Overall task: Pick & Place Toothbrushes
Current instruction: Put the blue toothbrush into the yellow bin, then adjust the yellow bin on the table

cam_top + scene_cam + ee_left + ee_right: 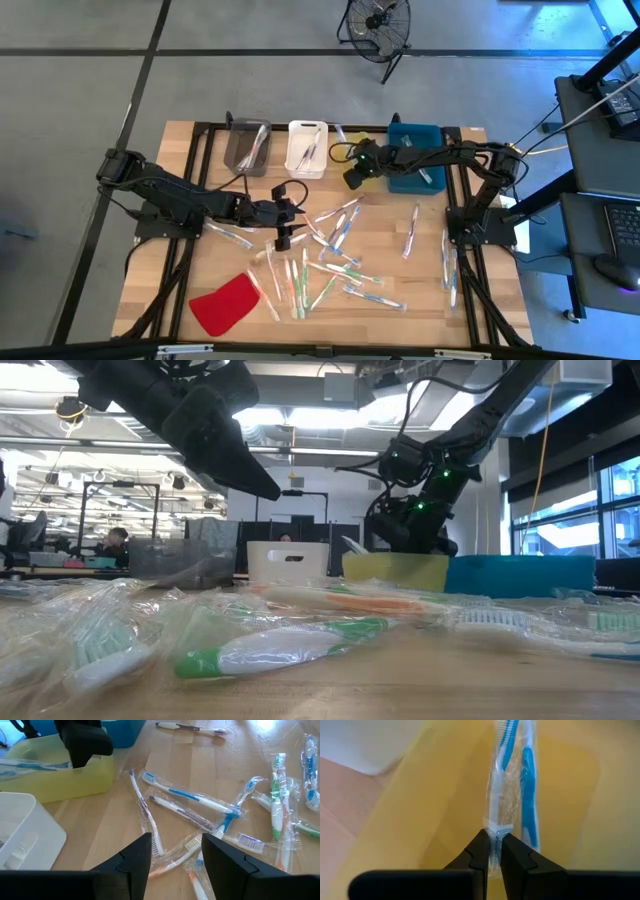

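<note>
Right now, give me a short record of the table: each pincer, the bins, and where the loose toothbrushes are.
left pincer: open, empty, above the loose toothbrushes
right pincer: shut on a wrapped blue toothbrush, over the yellow bin
bins: grey bin, white bin, yellow bin and blue bin in a row along the far edge
loose toothbrushes: scattered mid-table
red cloth: near the front left

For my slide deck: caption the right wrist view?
Right gripper shut on a wrapped blue toothbrush, holding it above the yellow bin.
</note>
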